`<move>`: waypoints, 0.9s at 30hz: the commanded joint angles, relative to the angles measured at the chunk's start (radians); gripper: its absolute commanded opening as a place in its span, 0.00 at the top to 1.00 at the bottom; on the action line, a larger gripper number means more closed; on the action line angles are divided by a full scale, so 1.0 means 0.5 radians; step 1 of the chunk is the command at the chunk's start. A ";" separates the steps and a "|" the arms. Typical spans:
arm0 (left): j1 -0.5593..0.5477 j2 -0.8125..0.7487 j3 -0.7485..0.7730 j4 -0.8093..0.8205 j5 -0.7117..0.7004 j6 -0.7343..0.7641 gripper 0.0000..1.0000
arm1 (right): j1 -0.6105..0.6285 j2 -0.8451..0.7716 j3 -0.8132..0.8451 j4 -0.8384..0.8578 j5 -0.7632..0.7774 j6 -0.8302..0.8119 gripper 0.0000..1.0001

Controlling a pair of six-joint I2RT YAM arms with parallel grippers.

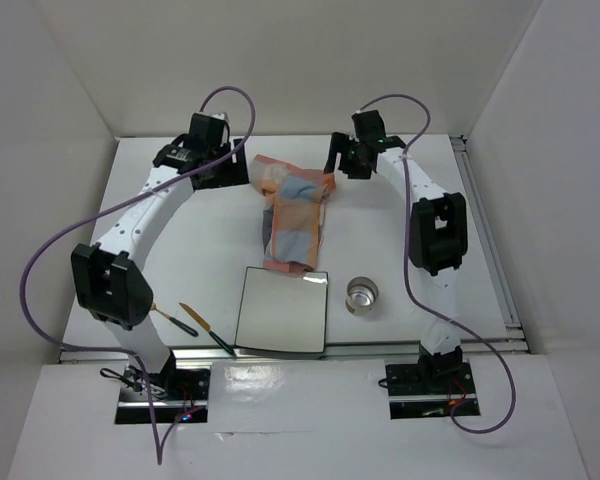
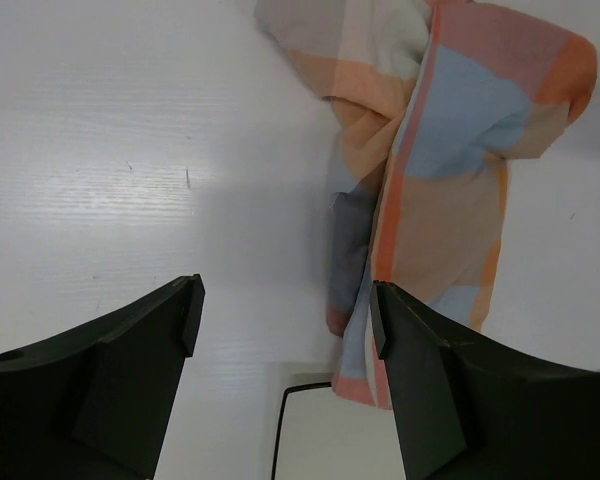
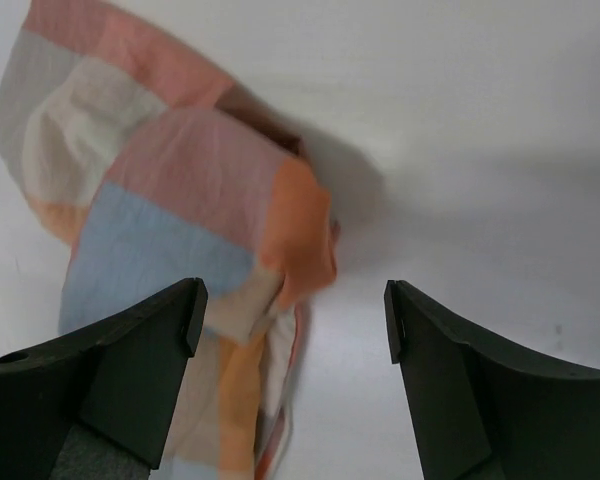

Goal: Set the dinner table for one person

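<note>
- Nearest, on the matte white rectangular dinner table (image 1: 210,240), sit a square white plate (image 1: 282,310), a small metal cup (image 1: 361,295) and two slim utensils (image 1: 205,328).
- Beyond, a crumpled orange-blue-grey checked cloth (image 1: 292,215).
- Farthest, left gripper (image 2: 285,310) and right gripper (image 3: 295,305) gape wide, gripping nothing.

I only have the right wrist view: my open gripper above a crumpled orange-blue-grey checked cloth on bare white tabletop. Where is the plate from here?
Observer: The small square white plate lies at the middle of the white dinner table's near edge. The checked cloth's near end reaches the plate's far rim.
Operator: Anything beside it?
Observer: A small round metal cup stands apart from the plate, on its right.
Operator: And cutlery?
Observer: Two slim green-handled utensils lie left of the plate. One ends close to its near-left corner.
</note>
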 commanded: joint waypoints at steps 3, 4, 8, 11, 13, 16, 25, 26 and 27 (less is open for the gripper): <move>-0.009 0.237 0.286 -0.098 0.117 -0.042 0.15 | -0.059 0.411 0.601 -0.075 -0.221 0.051 0.14; -0.009 0.265 0.308 -0.098 0.117 -0.042 0.15 | -0.059 0.515 0.657 -0.075 -0.240 0.051 0.14; -0.009 0.379 0.458 -0.147 0.117 -0.042 0.15 | -0.059 0.666 0.811 -0.075 -0.363 0.094 0.24; 0.013 0.480 0.577 -0.184 0.135 -0.042 0.15 | -0.059 0.666 0.811 -0.075 -0.387 0.112 0.29; 0.031 0.575 0.654 -0.206 0.135 -0.042 0.15 | -0.037 0.590 0.710 -0.026 -0.342 0.112 0.29; 0.031 0.758 0.835 -0.249 0.200 -0.063 0.15 | -0.016 0.507 0.550 0.035 -0.314 0.112 0.31; 0.095 1.382 1.434 -0.262 0.362 -0.152 0.18 | 0.021 0.381 0.482 0.069 -0.296 0.048 1.00; 0.095 1.406 1.404 -0.227 0.417 -0.177 0.18 | 0.021 0.350 0.482 0.069 -0.295 0.005 1.00; 0.117 1.407 1.403 -0.203 0.439 -0.198 0.21 | 0.021 0.350 0.482 0.087 -0.295 0.005 1.00</move>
